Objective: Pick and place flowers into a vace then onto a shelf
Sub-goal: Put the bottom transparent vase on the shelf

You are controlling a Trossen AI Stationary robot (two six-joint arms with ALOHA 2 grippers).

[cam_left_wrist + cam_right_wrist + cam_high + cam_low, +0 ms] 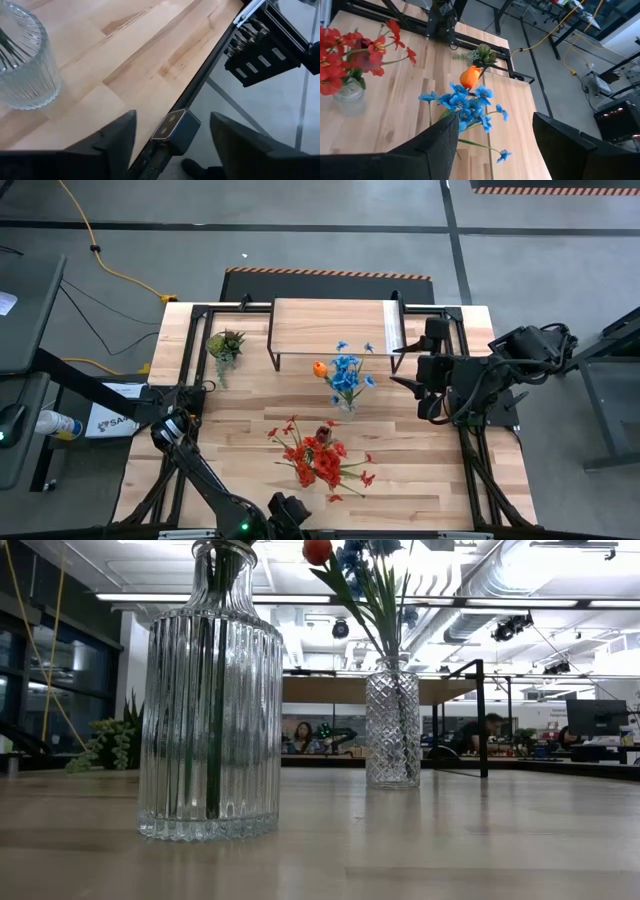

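Note:
The blue flowers (pixel 347 375) and the orange tulip (pixel 320 367) stand in a diamond-cut glass vase (pixel 392 725) on the table, just in front of the shelf (pixel 330 325). The red flowers (pixel 318 460) and the maroon tulip (pixel 327 430) stand in a ribbed glass vase (pixel 210 710) nearer the front edge. My right gripper (pixel 408 380) is open and empty, to the right of the blue flowers (pixel 465 102). My left gripper (pixel 285 510) is open and empty at the table's front edge, near the ribbed vase (pixel 25 60).
A small green leafy tuft (pixel 225 345) lies at the far left of the table, beside the shelf. Black frame rails (pixel 470 440) run along the table's edges. A small camera box (pixel 172 127) sits at the front edge. People sit in the room behind (pixel 300 737).

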